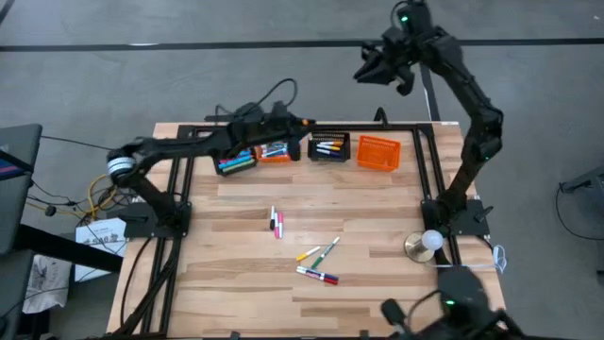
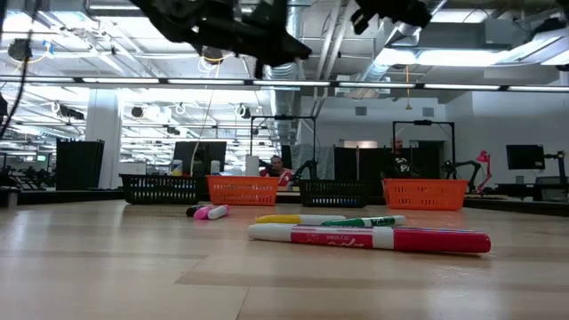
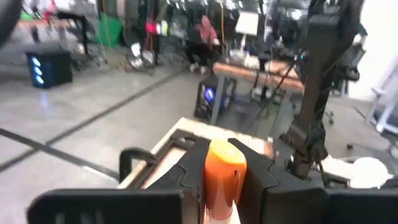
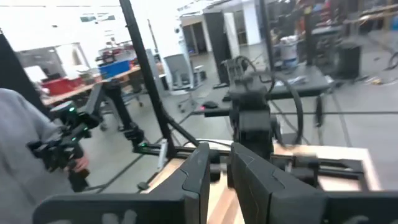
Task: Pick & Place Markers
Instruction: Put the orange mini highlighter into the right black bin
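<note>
— Why is the left end effector (image 1: 304, 124) hanging over the baskets at the back of the tabletop (image 1: 245, 283)?

— It has an orange marker (image 3: 224, 177) clamped between its fingers, cap end out, as its wrist view shows. My guess is it is carrying it to one of the baskets; from above it sits about over the gap between the orange basket (image 1: 276, 151) and the black basket (image 1: 329, 146), so I can't say which one it means.

— And the right end effector (image 1: 370, 68)?

— Raised high, beyond the back edge of the tabletop, out of the way. Its fingers (image 4: 198, 177) are nearly together with only a narrow gap and nothing between them; it looks to be waiting.

— What is left to pick?

— A black marker and two pink ones lie mid-table, and nearer the front a loose cluster: a yellow marker (image 1: 308, 254), a green marker (image 1: 326, 253) and a red marker (image 1: 318, 276). The first three baskets already hold some; the far orange basket (image 1: 377, 152) looks empty from above.

— The surface?

— Pale wooden planks in a black frame, flat and bare otherwise, so the loose ones should lie still. A small lamp (image 1: 429, 242) stands by the right arm's base. Behind is an open workshop, grey floor, more rigs, and a person (image 3: 200, 37) seated far off
</note>
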You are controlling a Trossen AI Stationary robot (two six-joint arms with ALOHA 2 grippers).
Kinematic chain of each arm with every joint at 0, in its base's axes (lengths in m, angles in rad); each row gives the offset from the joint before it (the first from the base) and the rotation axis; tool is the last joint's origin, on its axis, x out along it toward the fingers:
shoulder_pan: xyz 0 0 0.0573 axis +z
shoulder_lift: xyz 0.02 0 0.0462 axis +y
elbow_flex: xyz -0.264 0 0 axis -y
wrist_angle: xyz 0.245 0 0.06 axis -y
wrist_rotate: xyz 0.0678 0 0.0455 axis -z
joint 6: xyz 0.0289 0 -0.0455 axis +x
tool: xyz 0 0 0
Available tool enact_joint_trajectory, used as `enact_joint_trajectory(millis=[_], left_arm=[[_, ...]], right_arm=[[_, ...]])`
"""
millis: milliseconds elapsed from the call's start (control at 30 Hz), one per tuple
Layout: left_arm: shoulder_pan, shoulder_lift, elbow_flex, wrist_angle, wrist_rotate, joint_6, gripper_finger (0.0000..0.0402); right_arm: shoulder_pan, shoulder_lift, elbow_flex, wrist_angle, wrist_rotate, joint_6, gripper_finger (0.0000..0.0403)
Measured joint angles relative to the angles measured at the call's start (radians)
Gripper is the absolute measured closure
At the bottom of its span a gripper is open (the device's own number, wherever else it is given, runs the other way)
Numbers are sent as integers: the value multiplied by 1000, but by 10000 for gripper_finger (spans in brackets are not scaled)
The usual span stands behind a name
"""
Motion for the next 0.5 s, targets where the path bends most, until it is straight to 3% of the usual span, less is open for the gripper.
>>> enact_joint_trajectory(millis=[300, 500], left_arm=[[50, 215, 233, -190, 95, 59, 346], [62, 324, 322, -193, 134, 102, 353]], right_arm=[[-67, -39, 0, -4, -2, -2, 346], [-66, -39, -16, -4, 2, -4, 346]])
